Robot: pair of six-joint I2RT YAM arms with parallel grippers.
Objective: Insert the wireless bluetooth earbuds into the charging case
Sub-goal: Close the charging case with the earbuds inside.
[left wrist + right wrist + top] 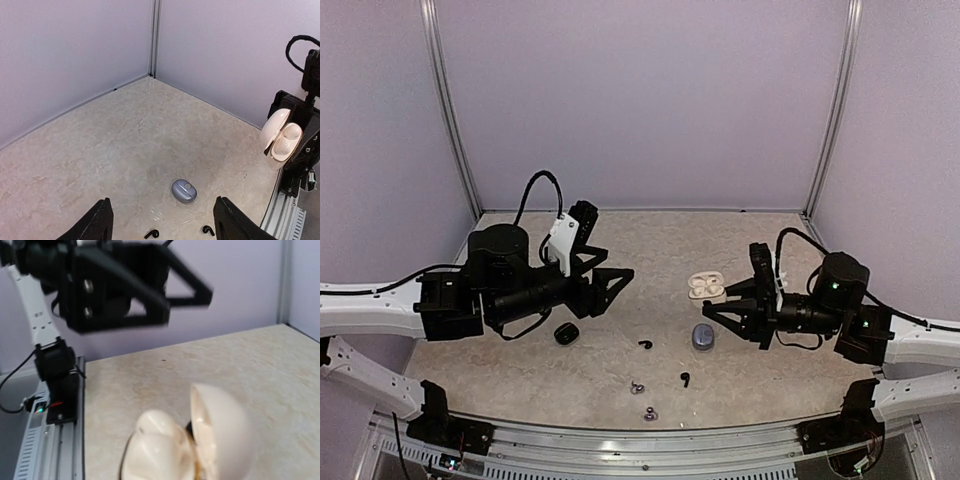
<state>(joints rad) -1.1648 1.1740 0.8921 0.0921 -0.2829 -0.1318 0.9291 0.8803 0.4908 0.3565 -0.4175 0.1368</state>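
My right gripper (718, 300) is shut on a cream-white charging case (706, 287), lid open. The same case (281, 137) hangs on edge at the right of the left wrist view, and it fills the bottom of the right wrist view (190, 440), hiding my fingers there. My left gripper (605, 285) is open and holds nothing; it hovers (163, 200) over the table. Two black earbuds (646, 345) (686, 378) lie mid-table and show between my left fingers (152, 233) (208, 230). Two silvery earbuds (637, 387) (648, 412) lie near the front edge.
A shut blue-grey case (703, 337) (184, 190) lies just below the right gripper. A black case (565, 333) sits under the left arm. Lilac walls enclose the table on three sides. A metal rail (650, 445) runs along the front edge.
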